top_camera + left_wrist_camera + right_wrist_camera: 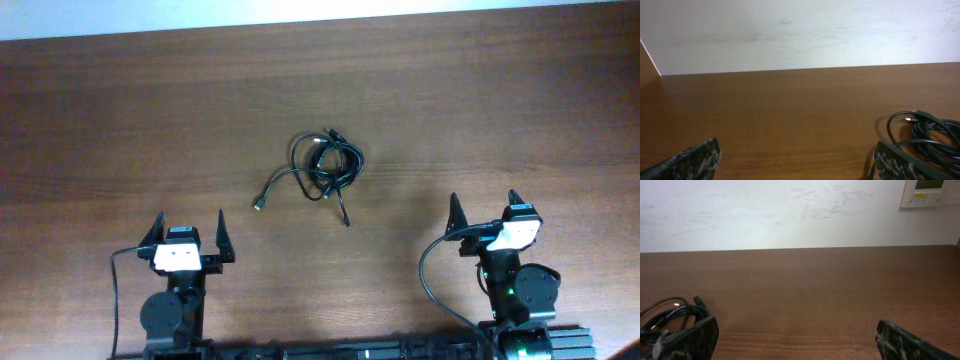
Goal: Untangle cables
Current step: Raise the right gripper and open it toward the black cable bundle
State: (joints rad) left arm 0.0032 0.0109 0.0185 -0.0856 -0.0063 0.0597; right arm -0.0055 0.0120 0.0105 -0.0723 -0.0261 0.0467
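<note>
The cables [322, 165] lie as a tangled bundle of thin black cords in the middle of the wooden table [120, 120], with plug ends trailing toward the front left and front. The bundle also shows at the right edge of the left wrist view [932, 137] and the left edge of the right wrist view [670, 315]. My left gripper [188, 232] is open and empty near the front left, apart from the bundle; in its wrist view the jaws [796, 157] hold nothing. My right gripper [483, 208] is open and empty at the front right; the jaws [797, 335] hold nothing.
A white wall [800, 30] stands behind the table's far edge. A white wall panel [930, 192] is at the upper right of the right wrist view. Thick black arm wires [430, 270] run by the arm bases at the front.
</note>
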